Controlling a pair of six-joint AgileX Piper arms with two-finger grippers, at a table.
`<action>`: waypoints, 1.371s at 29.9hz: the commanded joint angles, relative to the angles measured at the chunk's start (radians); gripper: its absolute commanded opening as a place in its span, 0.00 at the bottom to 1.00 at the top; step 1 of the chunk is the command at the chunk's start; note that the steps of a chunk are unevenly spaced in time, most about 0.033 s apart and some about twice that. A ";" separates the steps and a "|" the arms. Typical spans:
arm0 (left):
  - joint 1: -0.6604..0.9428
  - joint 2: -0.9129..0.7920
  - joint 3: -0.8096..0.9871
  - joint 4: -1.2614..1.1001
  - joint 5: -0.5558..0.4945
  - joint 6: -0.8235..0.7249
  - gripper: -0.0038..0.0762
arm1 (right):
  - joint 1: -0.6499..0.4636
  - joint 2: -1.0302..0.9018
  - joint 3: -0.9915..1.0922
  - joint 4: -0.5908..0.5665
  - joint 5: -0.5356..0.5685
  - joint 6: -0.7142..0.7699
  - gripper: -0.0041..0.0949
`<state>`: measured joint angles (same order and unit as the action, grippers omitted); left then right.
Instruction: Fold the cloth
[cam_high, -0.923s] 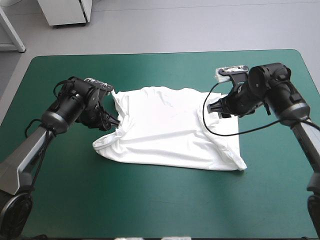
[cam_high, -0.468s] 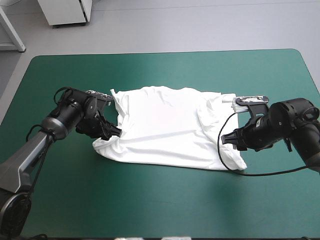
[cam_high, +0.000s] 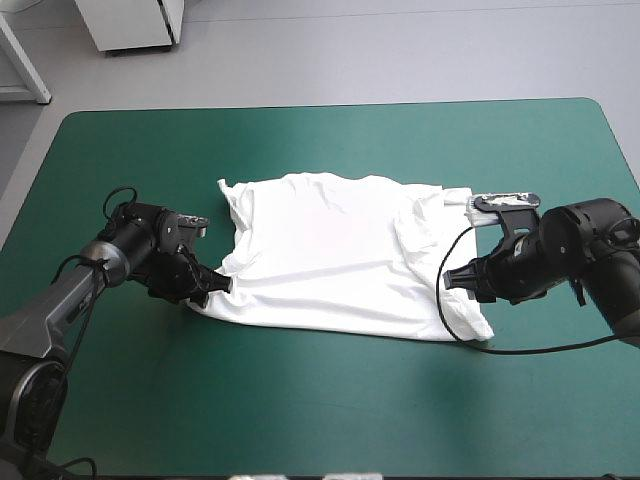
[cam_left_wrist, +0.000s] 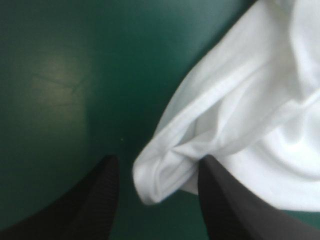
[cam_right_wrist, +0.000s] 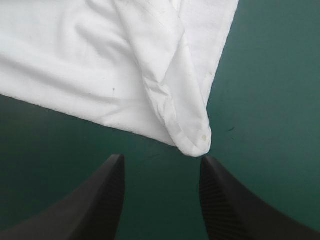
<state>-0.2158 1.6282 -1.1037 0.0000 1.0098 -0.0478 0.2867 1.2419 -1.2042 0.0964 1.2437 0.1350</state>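
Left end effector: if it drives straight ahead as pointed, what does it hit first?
The T-shirt: its bunched corner sits between the open fingers of the left end effector. Height above the fabric is unclear, so contact could be a graze.

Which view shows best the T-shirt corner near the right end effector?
Right wrist view: the corner lies large, ahead of the open right end effector. The high view shows it small; the left wrist view shows only the T-shirt's opposite end.
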 joint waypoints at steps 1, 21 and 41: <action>0.003 -0.034 0.033 -0.044 -0.068 0.012 0.49 | 0.000 -0.027 -0.026 -0.006 0.006 0.000 0.48; 0.003 0.039 0.068 -0.028 -0.130 -0.020 0.04 | 0.000 0.018 -0.024 -0.087 -0.020 0.082 0.48; 0.003 0.039 0.068 -0.032 -0.124 -0.016 0.04 | 0.000 0.187 0.256 -0.031 -0.303 0.083 0.50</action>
<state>-0.2141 1.6575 -1.0429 -0.0933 0.9454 -0.0527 0.2867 1.4590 -0.9631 0.0474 1.0121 0.2143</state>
